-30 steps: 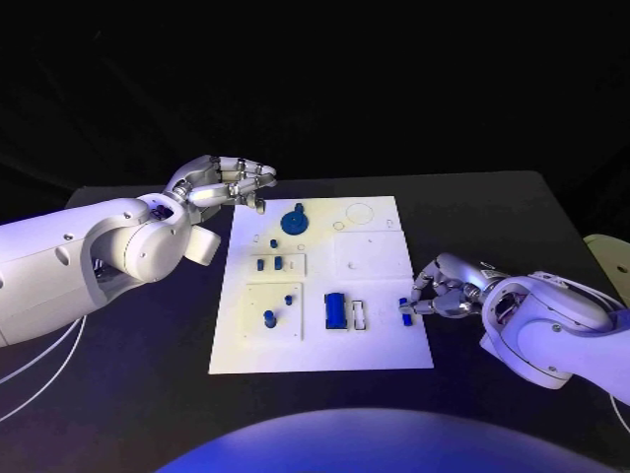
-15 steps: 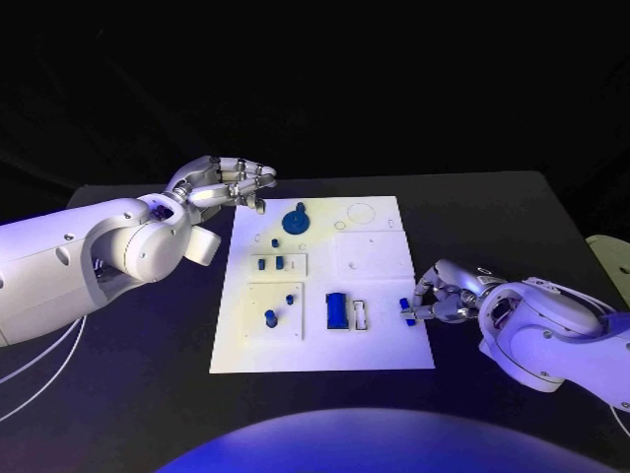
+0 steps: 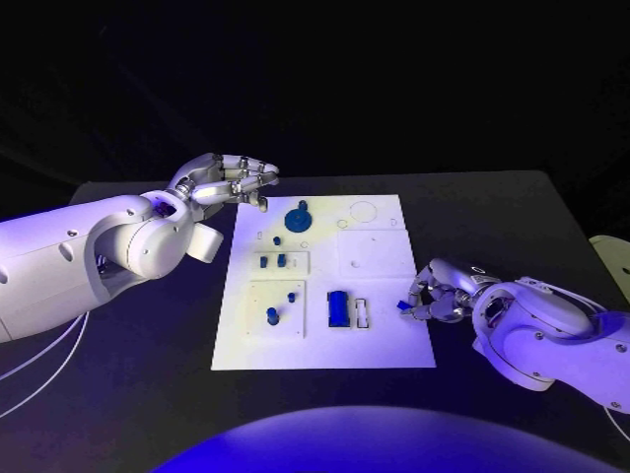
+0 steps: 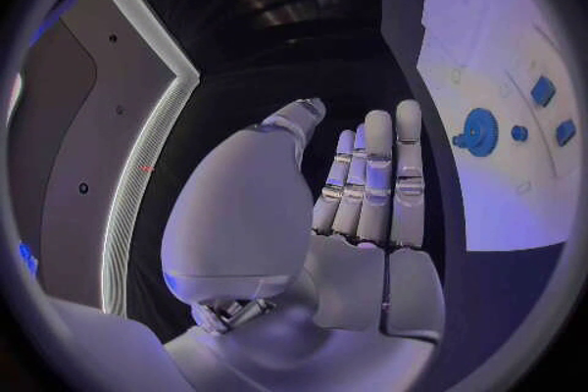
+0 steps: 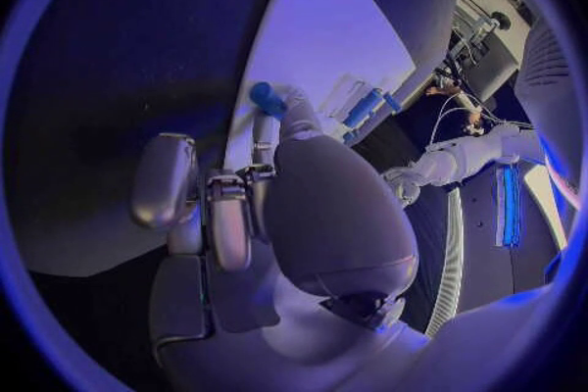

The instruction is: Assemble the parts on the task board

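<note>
Black table (image 3: 144, 394) carries the white task board (image 3: 379, 350) at its middle. At the board's near right edge my right hand (image 3: 436, 296) pinches a small blue peg (image 3: 403, 307), lifted just clear, I judge, so that piece is not seated yet. Further in, a blue block (image 3: 337, 307) sits in its slot; small pegs (image 3: 269, 263) and a blue gear (image 3: 296, 219) lie beyond. Off the far left corner my left hand (image 3: 230, 182) hovers, fingers loosely apart, holding nothing. Most assembly remains, I reckon.

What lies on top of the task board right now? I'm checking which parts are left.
On the task board lie a round blue gear, small blue pegs and a blue block. The right hand pinches a blue part at its edge, covering whatever lies beneath.
</note>
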Robot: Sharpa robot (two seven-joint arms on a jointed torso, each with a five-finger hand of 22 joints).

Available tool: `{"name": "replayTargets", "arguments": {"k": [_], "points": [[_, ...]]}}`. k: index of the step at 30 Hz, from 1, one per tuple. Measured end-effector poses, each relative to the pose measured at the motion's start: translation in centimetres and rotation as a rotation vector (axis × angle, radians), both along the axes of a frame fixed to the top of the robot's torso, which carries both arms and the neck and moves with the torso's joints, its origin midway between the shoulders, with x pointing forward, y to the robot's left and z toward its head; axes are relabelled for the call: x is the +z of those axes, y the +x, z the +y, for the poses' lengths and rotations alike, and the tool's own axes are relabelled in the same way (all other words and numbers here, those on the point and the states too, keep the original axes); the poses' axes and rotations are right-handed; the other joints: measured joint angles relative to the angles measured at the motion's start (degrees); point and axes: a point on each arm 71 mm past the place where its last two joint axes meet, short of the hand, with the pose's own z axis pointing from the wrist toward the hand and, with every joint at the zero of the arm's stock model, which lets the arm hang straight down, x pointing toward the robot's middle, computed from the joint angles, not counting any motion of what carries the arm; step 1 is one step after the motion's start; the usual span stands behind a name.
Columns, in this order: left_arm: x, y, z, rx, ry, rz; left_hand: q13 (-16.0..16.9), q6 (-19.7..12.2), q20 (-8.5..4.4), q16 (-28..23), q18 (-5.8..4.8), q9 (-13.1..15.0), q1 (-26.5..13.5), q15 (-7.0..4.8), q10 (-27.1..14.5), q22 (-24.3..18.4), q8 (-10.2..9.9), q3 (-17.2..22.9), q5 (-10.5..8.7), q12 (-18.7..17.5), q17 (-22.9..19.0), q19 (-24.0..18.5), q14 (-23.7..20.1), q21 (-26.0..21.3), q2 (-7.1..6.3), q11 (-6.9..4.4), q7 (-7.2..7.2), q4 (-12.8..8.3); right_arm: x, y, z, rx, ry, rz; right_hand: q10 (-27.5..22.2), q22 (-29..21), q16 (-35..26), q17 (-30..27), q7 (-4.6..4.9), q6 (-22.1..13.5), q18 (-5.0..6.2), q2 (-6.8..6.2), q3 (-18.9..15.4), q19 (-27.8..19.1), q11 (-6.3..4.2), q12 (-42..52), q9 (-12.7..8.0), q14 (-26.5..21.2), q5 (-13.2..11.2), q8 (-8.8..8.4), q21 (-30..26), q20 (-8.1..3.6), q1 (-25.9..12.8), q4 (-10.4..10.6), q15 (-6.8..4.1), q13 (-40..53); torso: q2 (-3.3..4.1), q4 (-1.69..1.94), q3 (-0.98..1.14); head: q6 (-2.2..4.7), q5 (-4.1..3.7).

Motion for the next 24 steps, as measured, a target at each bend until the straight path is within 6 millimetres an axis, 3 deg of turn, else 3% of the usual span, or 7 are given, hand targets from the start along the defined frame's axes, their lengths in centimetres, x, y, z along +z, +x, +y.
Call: {"name": "replayTargets", "arguments": {"k": [8, 12, 13, 15, 21, 22, 24], "points": [[0.0, 0.0, 0.0, 0.0, 0.0, 0.001, 0.0, 0.0, 0.0, 0.0, 0.0, 0.0, 0.0, 0.0, 0.0, 0.0, -0.02, 0.0, 0.0, 0.0, 0.0, 0.0, 0.0, 0.0, 0.0, 0.0, 0.0, 0.0, 0.0, 0.0, 0.5, 0.028, -0.017, -0.008, 0.0, 0.0, 0.0, 0.0, -0.02, 0.39, 0.0, -1.25, 2.72, 0.0, 0.0, -0.43, -0.04, -0.06, -0.26, -0.54, 0.0, 0.0, 1.68, 0.42, -0.09, 0.0, -0.08, 0.0, -0.08, -0.01, -0.15], [0.0, 0.0, 0.0, 0.0, 0.0, 0.001, 0.0, 0.0, 0.0, 0.0, 0.0, 0.03, 0.0, 0.0, 0.0, -0.05, 0.26, 0.13, 0.23, 0.27, -0.04, 0.0, 0.0, 0.0, 0.0, 0.0, 0.0, 0.13, 0.1, 0.0, 0.7, 0.043, -0.025, -0.015, 0.01, -0.01, 0.0, 0.0, -0.06, 0.86, 0.01, -2.25, 6.37, -0.01, 0.0, -0.68, -0.16, -0.01, -1.02, -0.99, 0.0, -0.4, 2.68, 0.61, -0.15, -0.03, -0.09, 0.01, -0.09, -0.01, -0.16], [0.0, 0.0, 0.0, 0.0, 0.0, 0.001, 0.0, 0.0, 0.0, 0.0, 0.0, 0.05, 0.0, 0.0, 0.0, -0.08, 0.34, 0.16, 0.23, 0.27, -0.08, 0.0, 0.0, 0.0, 0.0, 0.0, 0.0, 0.16, 0.1, 0.0, 0.8, 0.046, -0.025, -0.017, 0.01, -0.01, 0.0, 0.0, -0.14, 0.94, 0.01, -2.3, 6.97, -0.01, 0.0, -0.69, -1.14, -0.01, -1.03, -1.16, 0.0, -0.4, 2.73, 0.62, -0.15, -0.03, -0.1, 0.01, -0.09, -0.01, -0.14], [0.0, 0.0, 0.1, 0.0, 0.001, 0.001, 0.0, 0.0, 0.0, 0.0, 0.0, 0.06, 0.0, 0.0, 0.0, -0.07, 0.34, 0.16, 0.23, 0.27, -0.08, 0.0, 0.0, 0.0, 0.0, 0.0, 0.0, 0.16, 0.2, -0.1, 1.0, 0.052, -0.026, -0.021, 0.11, -0.01, 0.0, 0.0, -0.04, 1.23, 0.01, -2.46, 9.23, -0.01, -0.11, -0.82, -2.2, 0.0, -0.96, -1.52, 0.24, -0.4, 2.89, 0.64, -0.16, -0.13, -0.1, 0.02, -0.08, -0.01, -0.12], [0.0, 0.0, 0.1, 0.0, 0.001, 0.001, 0.0, 0.0, 0.0, 0.0, 0.0, 0.05, 0.0, 0.0, 0.0, -0.07, 0.34, 0.16, 0.23, 0.27, -0.08, 0.0, 0.0, 0.0, 0.0, 0.0, 0.0, 0.16, 0.3, -0.6, 1.6, 0.063, -0.008, -0.019, 0.27, -0.01, 0.0, 0.0, -0.05, 1.21, 0.01, -2.15, 18.59, -0.01, -0.78, -0.56, -2.28, -0.01, 2.13, -2.01, 0.79, -0.4, 2.49, 1.04, -0.39, -2.41, -0.09, 0.03, -0.08, -0.01, -0.12], [0.0, 0.0, 0.1, 0.0, 0.001, 0.001, 0.0, 0.0, 0.0, 0.0, -0.01, 0.06, 0.0, 0.0, 0.0, -0.07, 0.34, 0.16, 0.23, 0.27, -0.08, 0.0, 0.0, 0.0, 0.0, 0.0, 0.0, 0.16, 0.4, -0.6, 1.6, 0.062, -0.007, -0.019, 0.27, -0.01, 0.0, 0.0, -0.04, 1.2, 0.0, -2.31, 18.77, -0.01, -0.85, -0.56, -2.21, -0.01, 2.13, -2.01, 0.79, -0.4, 2.18, 1.2, -0.39, -2.63, -0.09, 0.03, -0.08, -0.01, -0.12], [0.0, 0.0, 0.0, 0.0, 0.001, 0.001, 0.0, 0.0, 0.0, 0.0, 0.0, 0.05, 0.0, 0.0, 0.0, -0.07, 0.34, 0.16, 0.23, 0.27, -0.08, 0.0, 0.0, 0.0, 0.0, 0.0, 0.0, 0.16, 0.4, -0.6, 2.0, 0.06, 0.005, -0.013, 0.61, -0.02, 0.0, 0.0, -0.05, 1.0, 0.0, -3.63, 23.94, -0.01, -1.21, -0.34, -2.16, -0.01, 1.64, -2.01, 1.12, -0.4, -1.08, 1.17, -0.6, -3.17, -0.09, 0.02, -0.07, -0.01, -0.14]]}}
